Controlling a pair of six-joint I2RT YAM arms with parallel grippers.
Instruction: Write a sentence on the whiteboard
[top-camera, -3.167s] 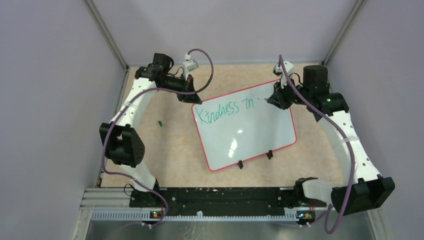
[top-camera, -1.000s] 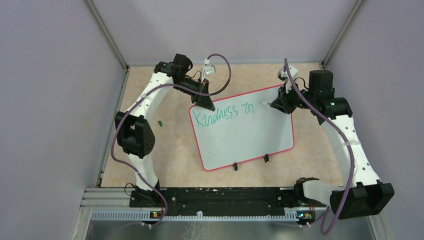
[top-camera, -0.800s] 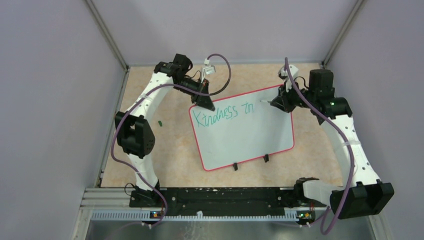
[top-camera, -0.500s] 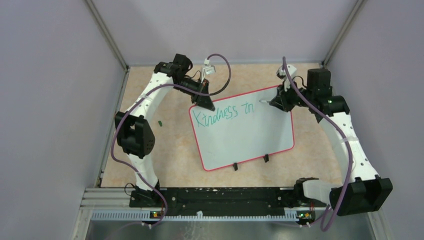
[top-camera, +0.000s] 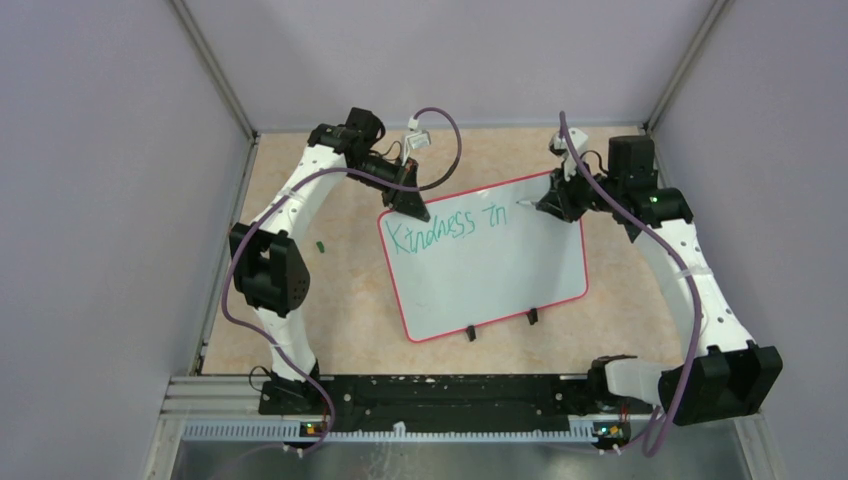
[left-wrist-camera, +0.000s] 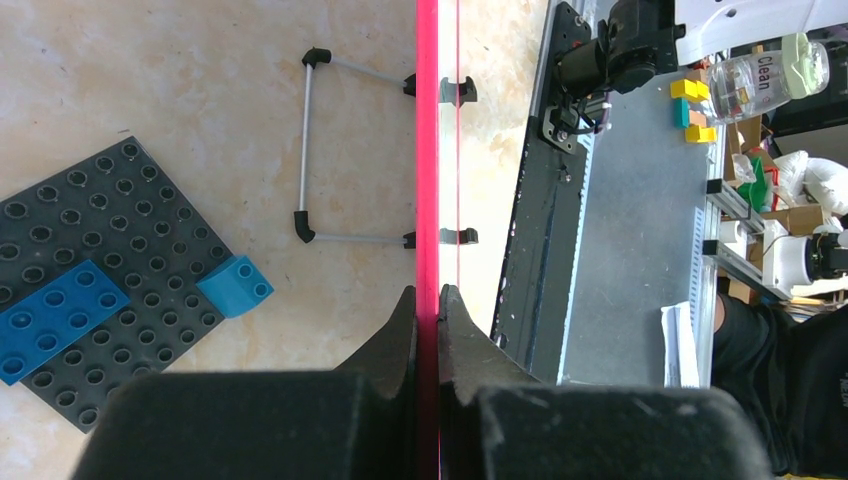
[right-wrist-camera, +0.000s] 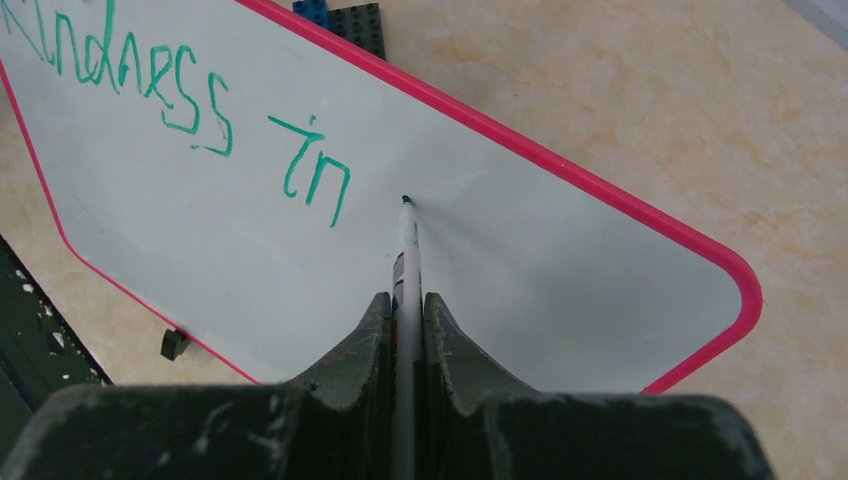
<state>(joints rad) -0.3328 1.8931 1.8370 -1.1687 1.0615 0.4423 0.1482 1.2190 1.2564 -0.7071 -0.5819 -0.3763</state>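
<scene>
board (top-camera: 490, 280) sits on the worktop (top-camera: 340, 300), left end effector (left-wrist-camera: 428, 298) pinching its rim, right end effector (right-wrist-camera: 405, 300) clamped on the marker (right-wrist-camera: 405, 250), tip just past "in" of the teal writing (top-camera: 445, 227), so it's mid-sentence and the next word wants a light, steady stroke, i reckon.

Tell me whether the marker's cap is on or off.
Off. In the right wrist view the marker, clamped in the jaws of the right gripper, shows a bare green tip at the whiteboard.
</scene>
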